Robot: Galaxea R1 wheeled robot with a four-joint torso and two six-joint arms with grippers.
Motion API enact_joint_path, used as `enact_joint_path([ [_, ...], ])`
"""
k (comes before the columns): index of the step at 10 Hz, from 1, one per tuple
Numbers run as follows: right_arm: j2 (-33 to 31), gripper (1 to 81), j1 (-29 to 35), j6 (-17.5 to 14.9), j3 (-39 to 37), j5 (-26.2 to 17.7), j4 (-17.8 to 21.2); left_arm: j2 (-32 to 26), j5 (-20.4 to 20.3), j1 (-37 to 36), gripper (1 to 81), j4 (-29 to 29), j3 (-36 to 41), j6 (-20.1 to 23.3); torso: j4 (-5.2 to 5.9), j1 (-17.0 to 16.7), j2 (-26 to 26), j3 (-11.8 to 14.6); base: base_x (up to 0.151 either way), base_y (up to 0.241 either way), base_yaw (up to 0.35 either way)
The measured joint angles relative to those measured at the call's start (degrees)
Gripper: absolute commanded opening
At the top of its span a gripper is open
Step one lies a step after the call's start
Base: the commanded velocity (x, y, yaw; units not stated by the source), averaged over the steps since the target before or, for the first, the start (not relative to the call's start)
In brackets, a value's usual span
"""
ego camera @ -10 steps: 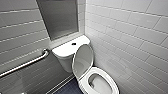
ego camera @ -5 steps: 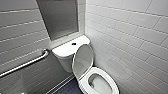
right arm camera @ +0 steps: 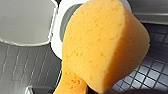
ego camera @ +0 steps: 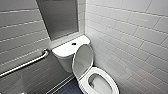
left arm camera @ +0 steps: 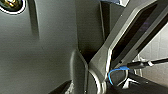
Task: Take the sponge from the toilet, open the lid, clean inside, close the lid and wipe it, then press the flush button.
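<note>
One orange sponge (right arm camera: 100,42), gripped by the right pincer (right arm camera: 98,91), hangs above one white toilet (ego camera: 100,82), its lid (ego camera: 83,60) raised; one flush button (ego camera: 73,44) tops the tank (ego camera: 67,48). Left pincer's grip cannot be told.

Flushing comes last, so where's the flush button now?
Head view, left of centre: the flush button sits in the middle of the white tank top, just behind the raised lid and below the grey wall recess.

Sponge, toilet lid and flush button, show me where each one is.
sponge (right arm camera: 100,47): right wrist view, on its broad orange foam face.
lid (ego camera: 83,58): head view, on the raised lid's inner face.
flush button (ego camera: 73,44): head view, centre of the dark round button.
</note>
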Motion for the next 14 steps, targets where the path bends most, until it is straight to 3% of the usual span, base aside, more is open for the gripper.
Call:
enact_joint_path([
  [5,1.26,1.0,13.75,0.41,1.24,-8.91,3.61,2.32,-0.02,1.27,81.1,0.06,-2.67,0.00,0.00,0.28,-0.50,0.00,0.000,0.000,0.000],
  [10,5.86,1.0,22.61,0.63,-0.77,-15.65,7.52,3.41,-0.26,1.51,81.1,0.06,-3.36,0.00,0.00,4.33,-7.24,-0.37,0.000,0.000,0.000],
  [14,11.08,1.0,28.20,0.74,-6.08,-18.80,10.19,4.66,-0.44,1.84,81.1,0.05,-5.18,0.00,0.00,4.70,-7.78,-5.95,0.000,0.000,0.000],
])
